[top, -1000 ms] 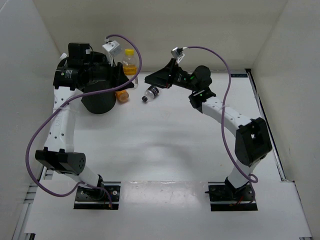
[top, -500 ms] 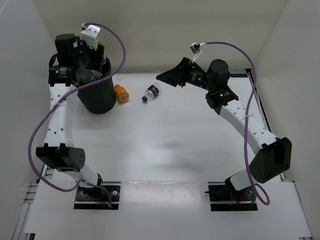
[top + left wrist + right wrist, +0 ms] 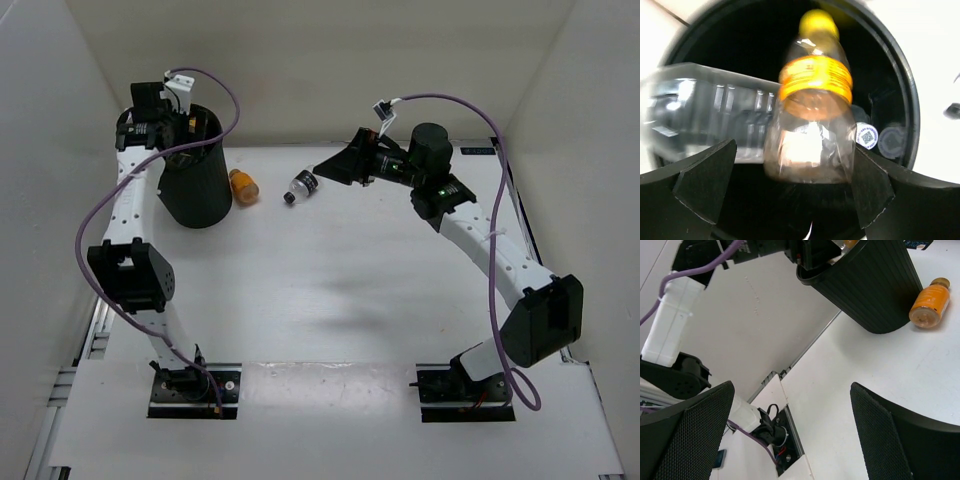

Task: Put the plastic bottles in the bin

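Black ribbed bin (image 3: 875,290), orange stubby bottle (image 3: 928,306), yellow-capped orange-banded clear bottle (image 3: 812,115)

Bright, even light, soft shadows; the left wrist view's yellow-capped bottle (image 3: 812,100) is blurred.

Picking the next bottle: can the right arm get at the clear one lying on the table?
Probably yes: the right gripper hangs open well above the clear bottle, with nothing between them.

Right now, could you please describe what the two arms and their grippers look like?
Both arms have white links with bulky black joints. The left arm and right arm each carry a loose purple cable ending in a white connector. The left gripper and right gripper have black, angular fingers; the right's look mesh-textured.
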